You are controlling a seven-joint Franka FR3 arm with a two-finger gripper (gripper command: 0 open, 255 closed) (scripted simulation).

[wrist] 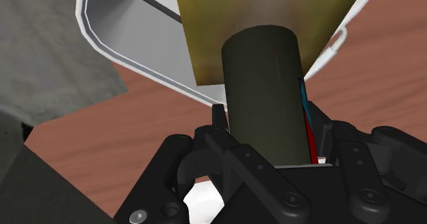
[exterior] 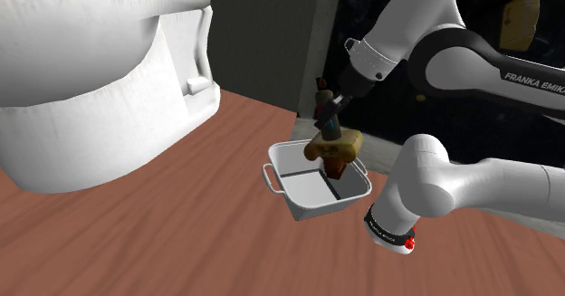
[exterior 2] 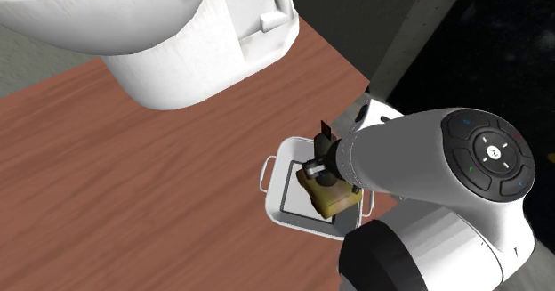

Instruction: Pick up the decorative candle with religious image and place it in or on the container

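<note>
Claw shut tight around the candle, as far as I can read it from my station: in the wrist view the black fingers press in on either side of a dark cylinder, with a thin streak of red and blue down one edge. Beyond the grip the candle widens into a tan, blocky end, and that end points down. From the shoulder view I see it hanging over the white tray, toward the tray's far rim; whether it touches the bottom I cannot tell. The second exterior view puts the claw and the candle over the tray too. The tray is rectangular, with a wire handle at its end, and sits on a brown wood-grain floor. Well apart, toward the shoulder view's left, stands a big white toilet. Behind the arm I see a grey wall edge and a black area.
</note>
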